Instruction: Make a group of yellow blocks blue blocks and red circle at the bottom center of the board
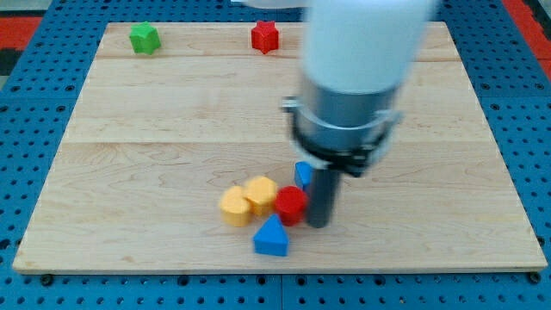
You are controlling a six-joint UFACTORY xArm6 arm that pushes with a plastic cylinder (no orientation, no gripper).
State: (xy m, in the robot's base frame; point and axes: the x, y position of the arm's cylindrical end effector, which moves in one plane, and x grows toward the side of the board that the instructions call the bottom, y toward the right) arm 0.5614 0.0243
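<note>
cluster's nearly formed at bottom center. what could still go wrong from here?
1. My tip sits right against the red circle; pushing further toward the view's left could scatter the two yellow blocks touching it.
2. The blue block beside the rod is partly hidden, so a sweep might knock it away.
3. The blue triangular block lies near the board's bottom edge; a downward nudge could push it off.

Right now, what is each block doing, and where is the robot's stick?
My tip: down on the board, at the red circle's right side.
Red circle: in the bottom-center cluster.
Two yellow blocks: side by side, left of the red circle.
Blue triangle: just below the cluster.
Blue block: partly hidden behind the rod.
Green block: alone, top left.
Red star: alone, top.
</note>
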